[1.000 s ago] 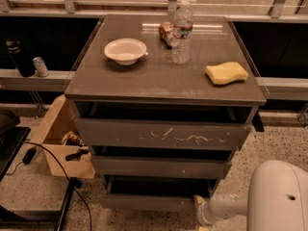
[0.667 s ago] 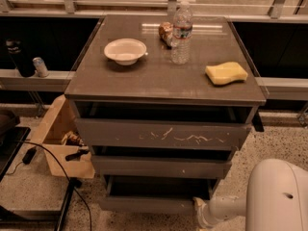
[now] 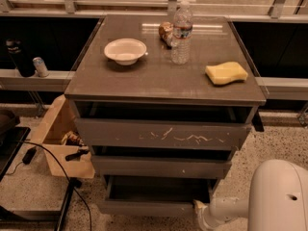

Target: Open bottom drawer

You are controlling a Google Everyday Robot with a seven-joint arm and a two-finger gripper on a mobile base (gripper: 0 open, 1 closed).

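— Speckled floor [image 3: 284,143], a grey cabinet [image 3: 159,167] standing on it. Where is the end effector [image 3: 204,216]?
— Low down, beneath the front right corner of the worktop [image 3: 159,83], at the right end of the bottom drawer [image 3: 144,208]. Spread or pressed together, I cannot tell. It may be touching the front.
— And the drawer itself?
— Lowest of three, under the worktop's front edge, standing part way out with its grey inside showing.
— How should it handle?
— Stiff, fairly light, probably empty, sliding on runners. There is no handle, so I'd hook the top lip of the front, nearer its middle, to keep it from racking sideways.
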